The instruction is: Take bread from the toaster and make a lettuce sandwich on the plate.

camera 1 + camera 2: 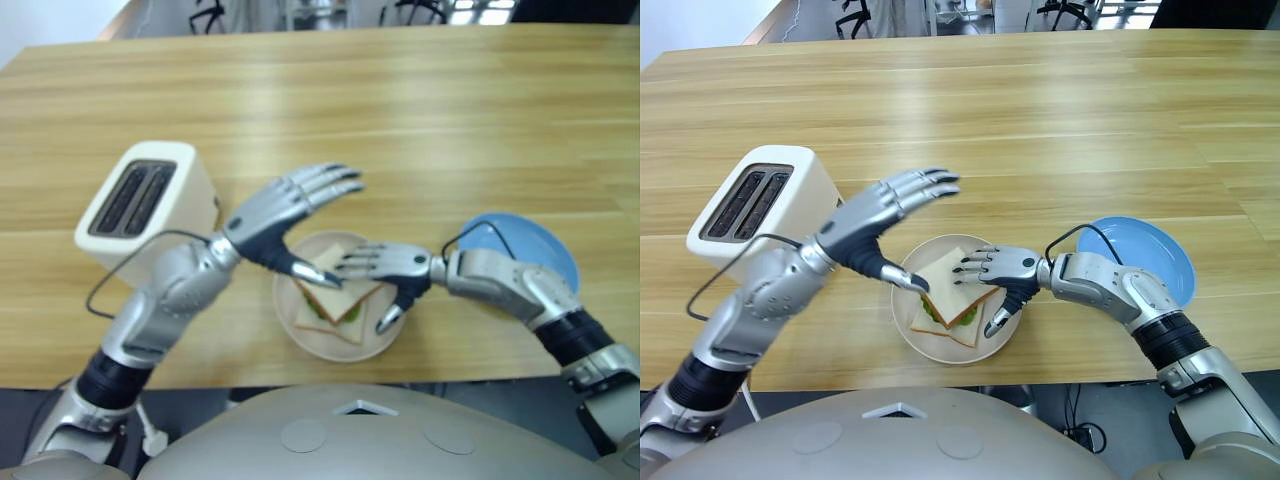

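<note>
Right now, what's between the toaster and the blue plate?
The tan plate holding the lettuce sandwich; the left hand is raised well above the plate, the right hand over the sandwich, both open. Clear in both eye views.

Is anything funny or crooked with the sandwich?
A little. On the plate, the top bread slice sits twisted over the bottom slice, so corners do not line up and lettuce pokes out. Nothing is spilled.
</note>
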Action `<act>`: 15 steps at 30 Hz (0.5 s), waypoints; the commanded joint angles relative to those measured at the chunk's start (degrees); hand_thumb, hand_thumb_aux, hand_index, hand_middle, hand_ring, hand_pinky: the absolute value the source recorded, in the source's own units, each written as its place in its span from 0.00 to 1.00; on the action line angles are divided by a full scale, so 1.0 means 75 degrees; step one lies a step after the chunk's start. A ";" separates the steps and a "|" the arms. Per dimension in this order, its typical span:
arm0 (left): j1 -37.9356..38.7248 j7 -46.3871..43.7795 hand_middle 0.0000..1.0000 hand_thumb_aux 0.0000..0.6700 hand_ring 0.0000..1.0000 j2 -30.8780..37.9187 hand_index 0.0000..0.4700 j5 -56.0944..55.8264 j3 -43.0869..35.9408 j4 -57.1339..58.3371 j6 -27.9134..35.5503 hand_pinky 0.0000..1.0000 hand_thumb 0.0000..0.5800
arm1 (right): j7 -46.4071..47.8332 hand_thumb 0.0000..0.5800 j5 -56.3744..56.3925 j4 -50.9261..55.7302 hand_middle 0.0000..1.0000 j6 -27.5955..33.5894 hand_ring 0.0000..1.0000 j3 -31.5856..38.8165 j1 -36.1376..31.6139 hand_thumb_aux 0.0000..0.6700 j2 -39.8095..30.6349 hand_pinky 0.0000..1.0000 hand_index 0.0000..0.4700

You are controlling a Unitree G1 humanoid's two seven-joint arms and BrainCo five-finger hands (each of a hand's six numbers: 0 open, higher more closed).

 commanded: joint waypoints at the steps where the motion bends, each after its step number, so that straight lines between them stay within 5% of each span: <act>1: 0.0106 -0.0056 0.00 0.00 0.00 0.0423 0.00 -0.0198 0.0955 0.0583 -0.0101 0.00 0.00 | -0.0297 0.00 -0.0163 -0.0329 0.00 -0.0193 0.00 -0.0144 0.0325 0.00 -0.0246 0.00 0.00; 8: 0.1137 -0.0285 0.00 0.00 0.00 0.1099 0.00 -0.0277 0.1564 0.1419 -0.1026 0.00 0.00 | -0.1517 0.00 0.0666 -0.1409 0.00 -0.0359 0.00 -0.2090 0.0679 0.00 -0.0749 0.00 0.00; 15: 0.2621 -0.0870 0.00 0.00 0.00 0.1798 0.00 -0.0502 0.1756 0.1499 -0.1969 0.00 0.00 | -0.1934 0.00 0.3345 -0.1433 0.00 -0.0502 0.00 -0.4049 0.1469 0.00 -0.0895 0.00 0.00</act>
